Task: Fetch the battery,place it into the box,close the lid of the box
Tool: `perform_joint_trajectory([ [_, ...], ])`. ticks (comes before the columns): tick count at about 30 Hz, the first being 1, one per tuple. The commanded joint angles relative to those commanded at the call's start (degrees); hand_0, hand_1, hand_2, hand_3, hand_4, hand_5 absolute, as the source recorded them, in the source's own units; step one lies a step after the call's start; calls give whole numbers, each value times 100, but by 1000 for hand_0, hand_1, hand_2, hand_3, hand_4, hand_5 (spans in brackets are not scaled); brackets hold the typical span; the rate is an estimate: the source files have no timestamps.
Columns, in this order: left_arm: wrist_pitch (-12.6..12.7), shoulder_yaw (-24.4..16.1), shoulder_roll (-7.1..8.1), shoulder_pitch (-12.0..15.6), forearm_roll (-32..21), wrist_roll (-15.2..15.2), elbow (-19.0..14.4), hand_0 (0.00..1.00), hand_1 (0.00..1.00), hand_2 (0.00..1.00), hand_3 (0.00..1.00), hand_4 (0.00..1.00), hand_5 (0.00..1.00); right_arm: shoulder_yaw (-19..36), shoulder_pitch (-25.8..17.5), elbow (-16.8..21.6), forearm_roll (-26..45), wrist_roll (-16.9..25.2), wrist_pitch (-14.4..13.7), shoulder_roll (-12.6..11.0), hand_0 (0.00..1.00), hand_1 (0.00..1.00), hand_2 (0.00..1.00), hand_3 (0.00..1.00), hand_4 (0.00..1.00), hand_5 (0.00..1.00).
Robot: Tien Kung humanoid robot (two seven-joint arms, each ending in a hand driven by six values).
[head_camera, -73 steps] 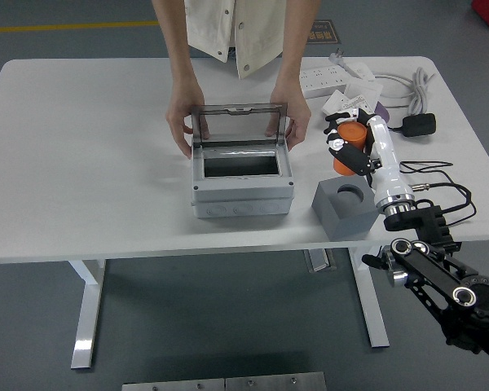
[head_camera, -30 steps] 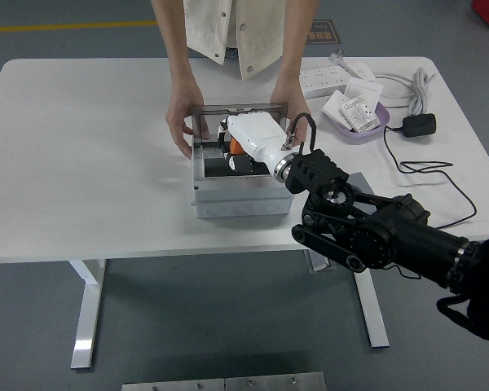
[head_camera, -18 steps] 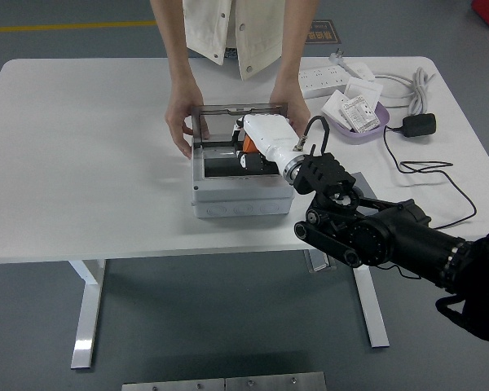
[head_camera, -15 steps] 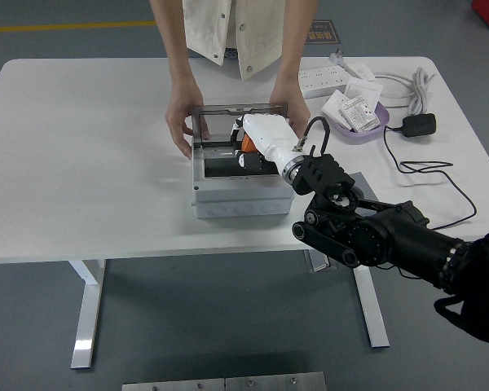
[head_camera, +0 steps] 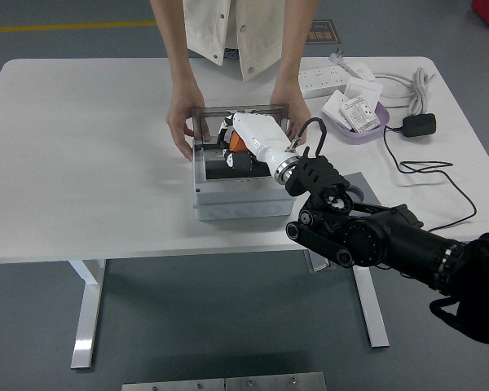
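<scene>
The grey box (head_camera: pixel 236 204) stands mid-table with its clear lid (head_camera: pixel 208 109) raised upright at the back. My right hand (head_camera: pixel 229 138), on a black forearm, reaches over the box's open top and is shut on the orange battery (head_camera: pixel 238 143), which sits low in the opening. How deep the battery is inside the box is hidden by my hand. A person at the far side steadies the box, one hand (head_camera: pixel 180 130) on its left side and the other hand (head_camera: pixel 298 112) on its right.
A grey block with a round hole (head_camera: pixel 358 184) shows partly behind my right arm. A purple bowl of packets (head_camera: pixel 355 116), a white power strip (head_camera: pixel 327 79) and a black adapter (head_camera: pixel 416 125) with its cable lie at the back right.
My right hand carried the orange battery from beside the grey block to over the open box, then shifted slightly left within the opening. The person's hands stayed on the box.
</scene>
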Motion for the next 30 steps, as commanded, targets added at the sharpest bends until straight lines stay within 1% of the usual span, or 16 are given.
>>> perform_joint_trajectory([
  [4,-2,1,-2,-7,5,-4,0,594,737,705,720,812,317,-3,-5,-15,-39,12,64,4,162,225,256,284,91,26],
  [5,-3,2,-3,-9,7,-4,0,594,737,705,721,813,317,-2,-5,-20,-49,14,85,5,253,283,334,482,497,244],
  [11,-3,-20,-6,-10,35,1,0,594,737,705,721,813,317,12,-5,-31,-46,45,126,7,253,283,334,482,497,244],
  [12,-4,-28,-5,-9,43,4,0,593,737,705,725,813,317,16,-6,-29,-44,51,127,6,329,350,412,531,609,322],
  [16,-3,-51,-4,-7,67,11,0,593,737,705,725,813,317,41,-10,-18,0,71,134,6,329,350,412,531,609,322],
  [17,-3,-60,-4,-8,75,14,0,594,737,705,725,813,318,51,-14,-15,26,80,134,6,522,411,445,532,822,491],
  [22,-3,-73,-6,-4,89,18,0,594,737,705,725,813,318,82,-35,1,112,116,117,5,522,411,445,532,822,491],
  [23,-3,-78,-7,-3,95,20,0,594,737,705,727,815,317,89,-41,4,136,123,108,7,608,462,475,536,875,535],
  [29,-1,-68,-7,-5,85,13,0,594,737,705,727,815,317,165,-78,81,131,116,95,-9,608,462,475,536,875,535],
  [30,0,-65,-10,-2,80,11,0,594,737,705,731,816,319,237,-99,152,86,95,110,-28,639,482,491,541,908,579],
])
